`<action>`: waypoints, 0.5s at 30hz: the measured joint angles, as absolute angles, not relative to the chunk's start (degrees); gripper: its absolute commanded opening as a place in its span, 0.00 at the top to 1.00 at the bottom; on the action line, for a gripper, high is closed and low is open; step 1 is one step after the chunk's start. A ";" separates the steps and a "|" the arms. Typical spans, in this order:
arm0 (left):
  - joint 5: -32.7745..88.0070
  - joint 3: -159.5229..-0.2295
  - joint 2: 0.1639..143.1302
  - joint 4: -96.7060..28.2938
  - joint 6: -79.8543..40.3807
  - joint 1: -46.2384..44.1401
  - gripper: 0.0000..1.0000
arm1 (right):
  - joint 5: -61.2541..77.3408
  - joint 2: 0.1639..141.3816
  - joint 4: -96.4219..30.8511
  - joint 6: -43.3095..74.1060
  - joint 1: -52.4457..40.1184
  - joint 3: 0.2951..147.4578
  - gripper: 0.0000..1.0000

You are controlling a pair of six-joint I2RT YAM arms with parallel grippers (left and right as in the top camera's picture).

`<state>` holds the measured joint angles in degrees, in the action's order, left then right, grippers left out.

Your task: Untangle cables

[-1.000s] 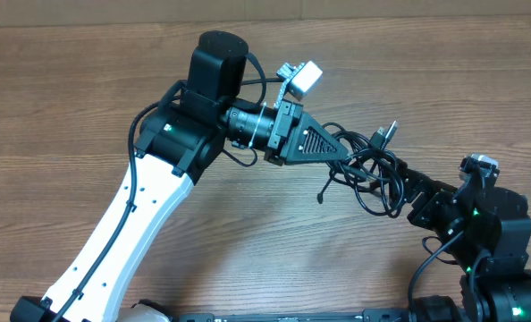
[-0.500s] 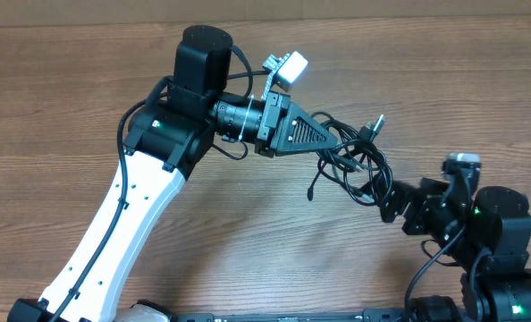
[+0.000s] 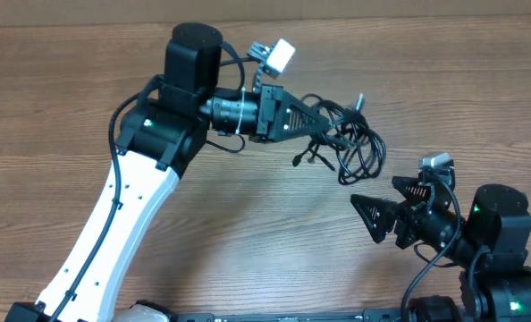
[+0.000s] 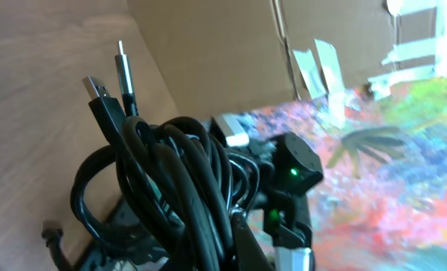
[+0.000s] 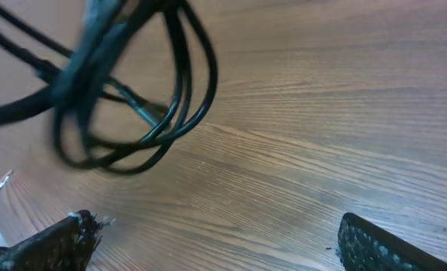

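Left gripper (image 3: 324,117) seemingly clamped on the bunched cables (image 3: 357,148); at their five o'clock, right gripper (image 3: 393,204), fingers apart, empty.

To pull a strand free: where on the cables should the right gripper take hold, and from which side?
Probably the cables at their loose loops, from the near side facing the open right gripper: they sag clear of the knot in the left gripper.

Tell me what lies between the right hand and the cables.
Only bare table: the overhead view shows a gap between the open right hand and the cables, and the right wrist view agrees.
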<state>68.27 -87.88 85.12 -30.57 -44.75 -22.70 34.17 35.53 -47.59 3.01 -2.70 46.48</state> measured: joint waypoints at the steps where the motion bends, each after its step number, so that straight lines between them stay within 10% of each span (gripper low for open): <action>1: 67.55 -87.88 85.12 -31.03 -44.66 -22.33 0.96 | 34.50 35.53 -47.57 2.96 -2.72 46.48 0.00; 15: 59.59 -87.94 85.08 -39.90 -26.89 -21.54 0.96 | 34.37 35.53 -45.41 4.40 -2.70 46.46 0.00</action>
